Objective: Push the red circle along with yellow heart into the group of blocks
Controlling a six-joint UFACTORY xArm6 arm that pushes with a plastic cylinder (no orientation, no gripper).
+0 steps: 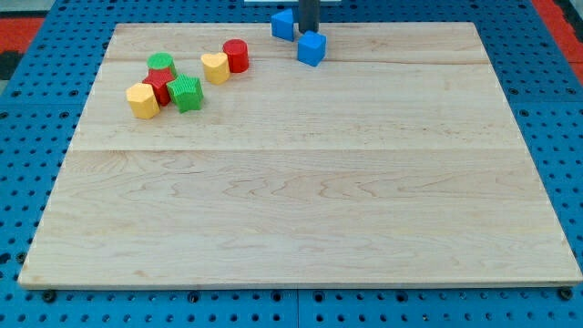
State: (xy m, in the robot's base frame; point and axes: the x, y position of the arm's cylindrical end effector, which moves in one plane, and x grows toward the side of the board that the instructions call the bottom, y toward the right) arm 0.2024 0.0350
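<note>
The red circle [236,56] sits near the view's top left, touching the yellow heart [216,67] on its left. Further left is a group: a green circle [161,64], a red block [159,86], a green block [186,94] and a yellow block [142,100], packed close together. The heart stands a short gap to the right of that group. My tip [309,31] is at the view's top centre, between two blue blocks, well to the right of the red circle and not touching it.
A blue block [283,24] lies just left of the rod and a blue cube [311,48] just below it. The wooden board [301,182] lies on a blue pegboard [27,182].
</note>
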